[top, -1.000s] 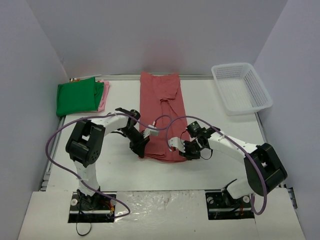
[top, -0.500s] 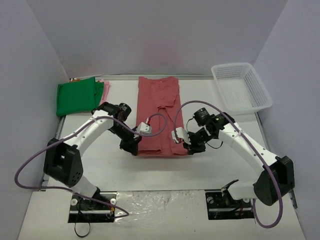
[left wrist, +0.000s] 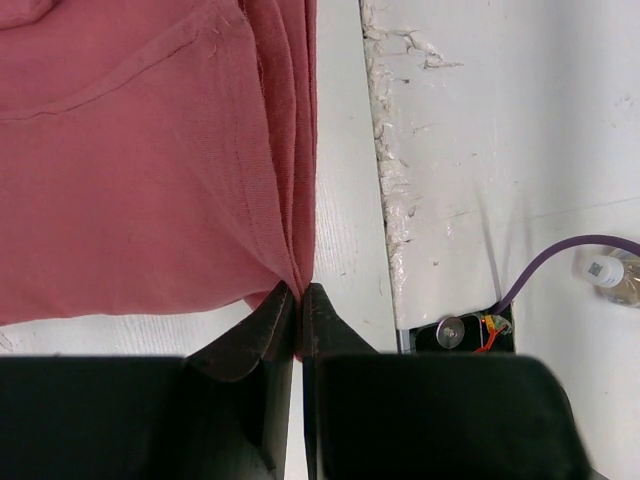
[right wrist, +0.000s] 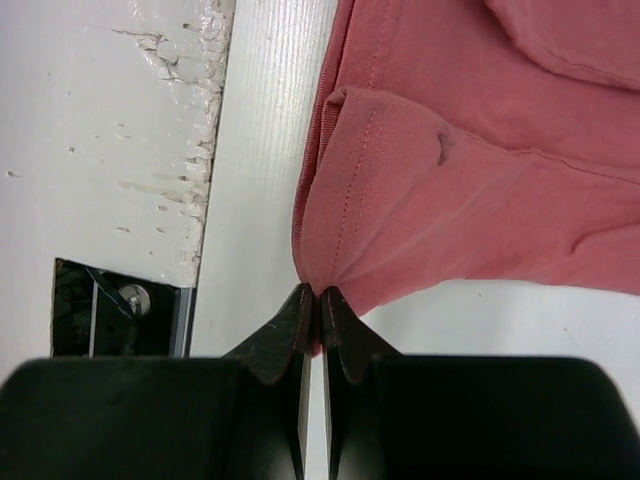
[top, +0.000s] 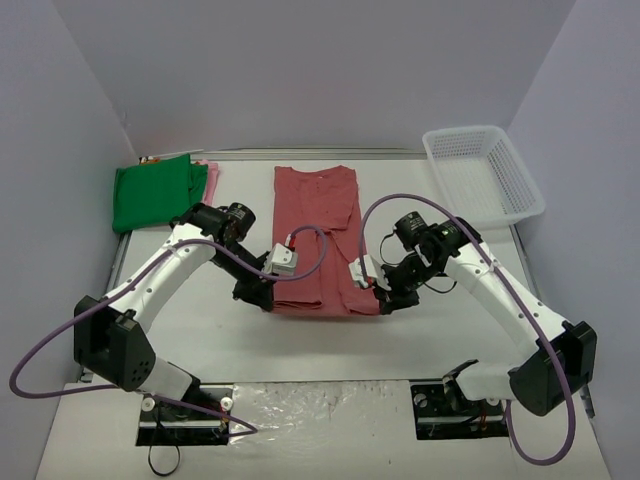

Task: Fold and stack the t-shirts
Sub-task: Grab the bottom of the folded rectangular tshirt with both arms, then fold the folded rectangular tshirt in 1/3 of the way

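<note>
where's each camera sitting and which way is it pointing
Top external: above and behind the robot, looking down at the table; both arms show, plus the red t-shirt, green t-shirt and basket.
Left wrist: on the left arm, looking along the left hand, shut on the shirt's near corner.
Right wrist: on the right arm, looking along the right hand, shut on the other near corner.
Shared: all views show the red t-shirt.
</note>
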Controlling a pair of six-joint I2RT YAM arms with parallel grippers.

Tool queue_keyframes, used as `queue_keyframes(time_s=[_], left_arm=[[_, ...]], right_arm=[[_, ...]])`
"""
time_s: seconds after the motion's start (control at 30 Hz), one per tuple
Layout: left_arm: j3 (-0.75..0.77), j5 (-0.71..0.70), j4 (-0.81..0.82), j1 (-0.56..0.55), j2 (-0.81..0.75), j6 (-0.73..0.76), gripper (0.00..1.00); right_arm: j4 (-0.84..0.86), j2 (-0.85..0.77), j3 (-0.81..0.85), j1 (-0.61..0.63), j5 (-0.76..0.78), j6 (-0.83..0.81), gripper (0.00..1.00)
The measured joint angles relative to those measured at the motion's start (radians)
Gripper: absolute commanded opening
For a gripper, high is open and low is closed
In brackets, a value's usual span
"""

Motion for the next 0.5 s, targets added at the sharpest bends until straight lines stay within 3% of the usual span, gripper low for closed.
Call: queue_keyframes(time_s=[0.5], left_arm=[[0.066,-0.119,0.112,0.03,0.022,-0.188,0.02]], right_arm=[[0.094,0.159,0.127,-0.049,0.047,0.029,0.0]])
